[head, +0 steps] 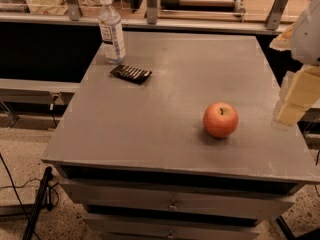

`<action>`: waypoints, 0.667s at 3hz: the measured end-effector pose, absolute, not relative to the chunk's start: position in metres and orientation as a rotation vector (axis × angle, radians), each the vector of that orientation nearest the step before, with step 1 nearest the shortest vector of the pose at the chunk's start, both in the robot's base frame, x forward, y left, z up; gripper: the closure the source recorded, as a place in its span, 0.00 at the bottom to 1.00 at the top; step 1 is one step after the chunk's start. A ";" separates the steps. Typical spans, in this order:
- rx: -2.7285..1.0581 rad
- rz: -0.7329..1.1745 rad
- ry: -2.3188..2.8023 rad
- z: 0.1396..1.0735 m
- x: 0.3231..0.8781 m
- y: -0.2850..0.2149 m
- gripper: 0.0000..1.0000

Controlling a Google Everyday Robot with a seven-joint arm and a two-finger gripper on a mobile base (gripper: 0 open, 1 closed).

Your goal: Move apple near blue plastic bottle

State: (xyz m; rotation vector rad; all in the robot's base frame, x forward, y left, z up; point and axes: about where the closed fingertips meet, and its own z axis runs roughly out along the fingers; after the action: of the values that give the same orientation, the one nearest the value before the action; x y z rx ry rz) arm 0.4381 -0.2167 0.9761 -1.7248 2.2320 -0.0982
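The red-orange apple (220, 119) sits on the grey tabletop (165, 109), right of centre toward the front. The clear plastic bottle (111, 30) with a white cap stands upright at the table's back left corner. My gripper (295, 99) is at the right edge of the view, beside the table's right edge, to the right of the apple and a little above it. It holds nothing that I can see.
A flat dark ridged packet (131, 73) lies just in front of the bottle. The table has drawers (172, 204) below its front edge. A shelf rail (150, 21) with metal brackets runs behind the table. Cables and a dark pole (37, 204) stand on the floor at lower left.
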 end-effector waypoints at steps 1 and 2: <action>-1.724 -0.099 2.230 0.976 0.438 -0.216 0.00; -1.744 -0.084 2.218 0.970 0.441 -0.208 0.00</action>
State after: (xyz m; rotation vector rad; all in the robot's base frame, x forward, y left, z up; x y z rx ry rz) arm 0.4412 -0.2083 0.9697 -1.7440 2.2182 -0.0842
